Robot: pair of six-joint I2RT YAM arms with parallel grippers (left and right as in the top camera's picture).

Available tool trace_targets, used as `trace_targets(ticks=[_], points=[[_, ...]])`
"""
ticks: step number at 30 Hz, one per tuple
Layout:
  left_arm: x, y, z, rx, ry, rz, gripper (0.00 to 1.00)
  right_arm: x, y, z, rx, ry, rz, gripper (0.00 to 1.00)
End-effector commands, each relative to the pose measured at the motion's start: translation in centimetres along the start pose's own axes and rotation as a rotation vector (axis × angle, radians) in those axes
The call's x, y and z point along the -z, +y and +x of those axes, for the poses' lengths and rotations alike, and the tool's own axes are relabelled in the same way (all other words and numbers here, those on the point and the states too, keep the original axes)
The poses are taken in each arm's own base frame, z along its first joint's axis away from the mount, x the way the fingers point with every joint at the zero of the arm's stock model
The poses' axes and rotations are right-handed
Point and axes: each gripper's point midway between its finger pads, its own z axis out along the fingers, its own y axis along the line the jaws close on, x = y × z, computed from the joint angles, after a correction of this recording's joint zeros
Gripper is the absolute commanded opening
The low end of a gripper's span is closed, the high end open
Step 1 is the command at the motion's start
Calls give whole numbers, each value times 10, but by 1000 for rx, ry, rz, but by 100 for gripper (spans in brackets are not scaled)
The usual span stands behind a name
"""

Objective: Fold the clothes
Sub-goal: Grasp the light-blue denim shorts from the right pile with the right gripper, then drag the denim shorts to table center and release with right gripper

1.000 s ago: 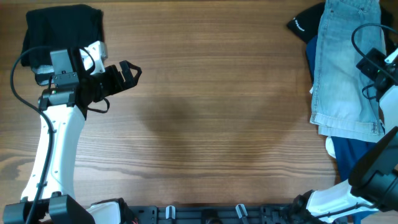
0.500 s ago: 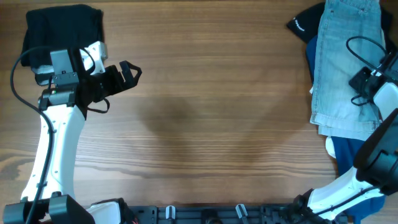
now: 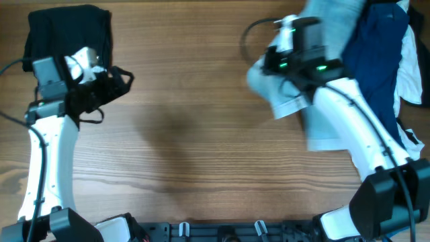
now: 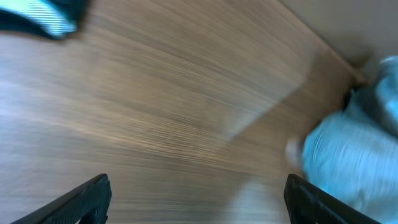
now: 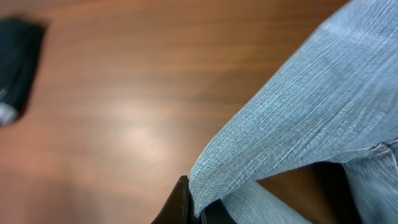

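The light-blue denim shorts (image 3: 316, 124) hang blurred over the table's middle right, one corner bunched at my right gripper (image 3: 264, 79). In the right wrist view that gripper (image 5: 200, 202) is shut on a fold of the shorts (image 5: 298, 118), which drape away to the right. My left gripper (image 3: 125, 78) stands open above bare wood at the left; its fingers (image 4: 87, 200) are far apart with nothing between them, and the shorts (image 4: 357, 165) show at the right edge of its view. A folded black garment (image 3: 67, 30) lies at the back left.
A navy-blue garment (image 3: 376, 57) and a white one (image 3: 411, 64) lie heaped at the back right. The black garment (image 5: 18, 68) shows at the left of the right wrist view. The wooden table (image 3: 188, 148) is bare between the arms.
My right gripper shut on the shorts at the right-hand pile and swung left with them toward the table's middle, uncovering the navy garment. The left arm shifted slightly left.
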Motion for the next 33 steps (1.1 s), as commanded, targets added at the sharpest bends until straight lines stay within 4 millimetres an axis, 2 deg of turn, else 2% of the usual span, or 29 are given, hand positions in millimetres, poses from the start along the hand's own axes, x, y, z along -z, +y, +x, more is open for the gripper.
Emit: trace_targets(ticks=[1,5,8,9,10,11,12,13,15,17,19,20,21,23,24,26,28,30,32,33], points=[[29,32,-21,105,-81,-48,92,1,77,29,100,63,-139,4],[37,49,-21,154,-89,-76,93,7,132,67,214,143,-255,4],[37,49,-21,154,-89,-77,94,17,168,95,299,209,-372,4],[37,50,-21,150,-89,-77,94,20,174,102,322,226,-399,4],[37,49,-21,136,-88,-78,94,23,174,106,334,239,-398,12],[37,50,-20,130,-85,-79,94,26,172,106,348,240,-394,52],[37,50,-20,130,-84,-79,94,25,168,103,345,230,-375,73],[37,50,-20,130,-85,-78,94,27,158,90,332,192,-340,82],[37,48,-20,128,-83,-77,94,34,138,62,304,103,-271,87],[34,43,-18,115,-73,-69,94,38,102,20,249,-21,-175,91],[28,34,-14,95,-56,-55,94,34,70,-1,193,-64,-117,91],[23,25,-10,63,-37,-42,94,30,41,-4,133,-43,-66,91],[17,15,-6,16,-17,-31,94,29,22,2,66,-2,-28,91],[8,6,1,-38,3,-70,94,34,-30,26,-122,109,124,94],[3,2,5,-67,11,-97,94,38,-55,41,-186,161,202,98],[-8,-16,13,-147,22,-128,95,48,-104,75,-291,274,303,99],[-12,-24,16,-174,28,-125,96,43,-120,92,-315,305,327,99],[-22,-28,19,-194,39,-121,96,22,-113,90,-190,289,234,90],[-37,-28,23,-200,65,-119,96,7,-112,85,-150,271,231,88],[-47,-25,28,-199,91,-122,96,-1,-116,91,-156,291,236,88]])
